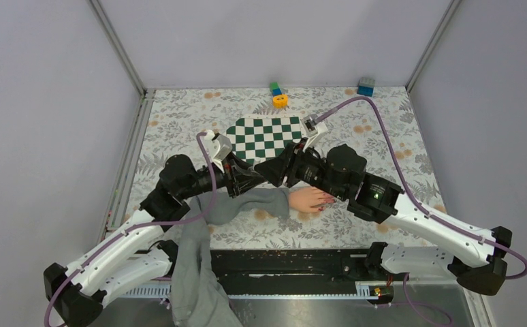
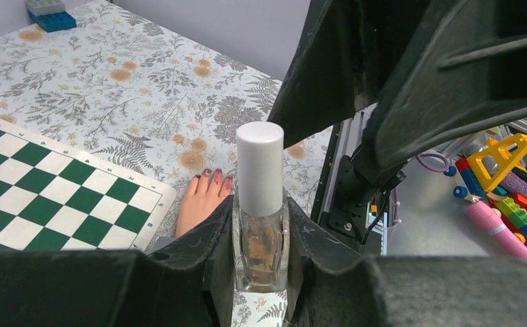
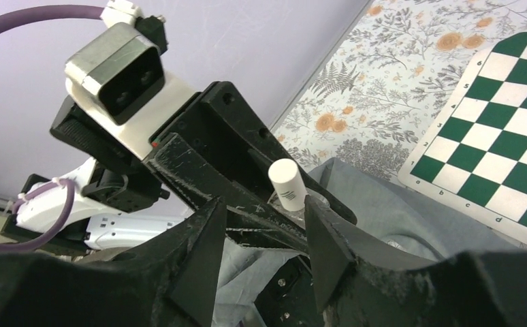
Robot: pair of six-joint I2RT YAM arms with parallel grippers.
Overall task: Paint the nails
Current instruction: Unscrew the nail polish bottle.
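The nails (image 2: 213,176), dark red and glossy, are lying with the pale hand (image 1: 308,199) on the floral table (image 1: 383,122), just beside the checkered board (image 1: 264,136). Over the grey sleeve (image 1: 247,203), the left gripper (image 2: 261,231) is pinching a clear bottle (image 2: 261,248) upright. The right gripper (image 3: 262,218) is holding its jaws apart either side of the white cap (image 3: 288,184), seemingly not touching it.

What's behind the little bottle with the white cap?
A pale hand with dark red nails lies on the flowery table. The grey sleeve covers its wrist.
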